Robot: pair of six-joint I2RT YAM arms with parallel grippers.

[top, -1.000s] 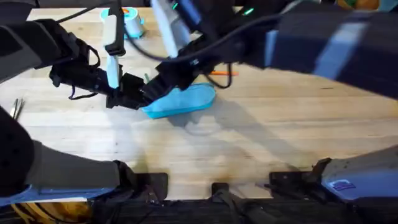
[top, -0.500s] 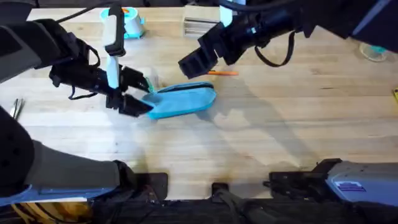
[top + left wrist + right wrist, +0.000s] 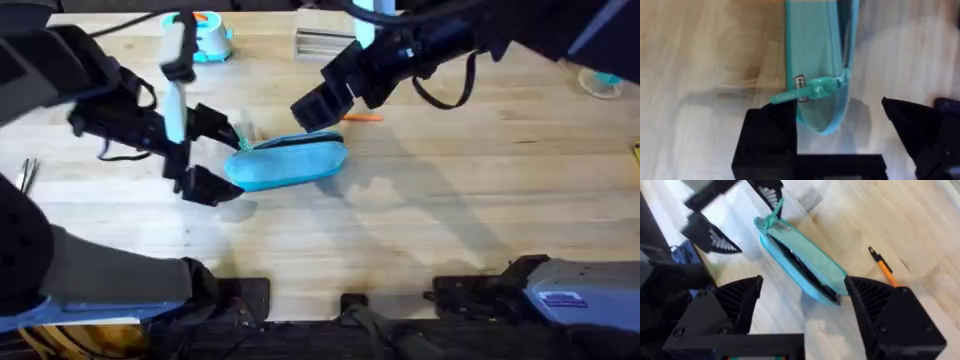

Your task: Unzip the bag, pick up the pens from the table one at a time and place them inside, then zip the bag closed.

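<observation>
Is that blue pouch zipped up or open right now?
Open: the bag shows a dark gap along its top in the right wrist view.

Light blue bag (image 3: 288, 163) lies unzipped on table (image 3: 450, 220), orange pen (image 3: 358, 117) just beside.

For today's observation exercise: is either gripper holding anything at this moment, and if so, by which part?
Nothing is held. The left gripper stands open around the bag's pull tab end, not clamped. The right gripper hangs open above the bag.
</observation>
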